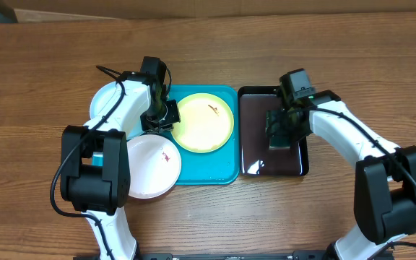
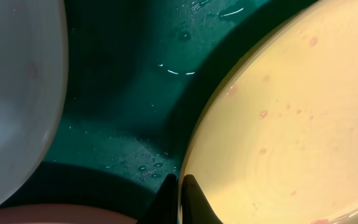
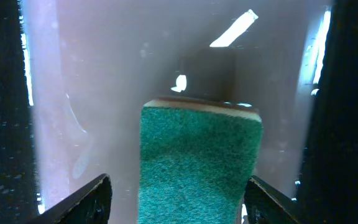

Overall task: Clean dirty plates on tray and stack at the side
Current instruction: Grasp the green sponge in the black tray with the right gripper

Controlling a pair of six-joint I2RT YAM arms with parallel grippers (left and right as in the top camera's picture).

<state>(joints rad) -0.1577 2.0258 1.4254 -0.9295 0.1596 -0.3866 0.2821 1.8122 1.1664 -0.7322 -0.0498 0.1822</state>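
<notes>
Yellow-green plate (image 1: 204, 123) sits flat in the upper half of the teal tray (image 1: 222, 173), w/ a reddish smear (image 1: 213, 109) near its top edge and faint pink specks across its face in the left wrist view. Your left gripper (image 2: 178, 199) is pinched shut on that plate's left rim, one finger each side of the lip. White plate (image 1: 150, 165) overlaps the tray's lower-left corner and is also marked. Light blue plate (image 1: 107, 101) lies on the tray's upper-left corner, partly under the arm. Over the black tray (image 1: 255, 155), your right gripper (image 1: 287, 132) hangs w/ jaws apart either side of the green sponge (image 3: 197, 162), not touching it. Risks, imo: the rim pinch is thin and the tray looks wet, so a fast lift or tilt could let the plate slip out or swing into the white plate beside it. Scrub pressure far from the held edge may lever the plate out of the pinch. On the right, closing off-centre could shove the sponge across the glossy tray instead of grabbing it.
</notes>
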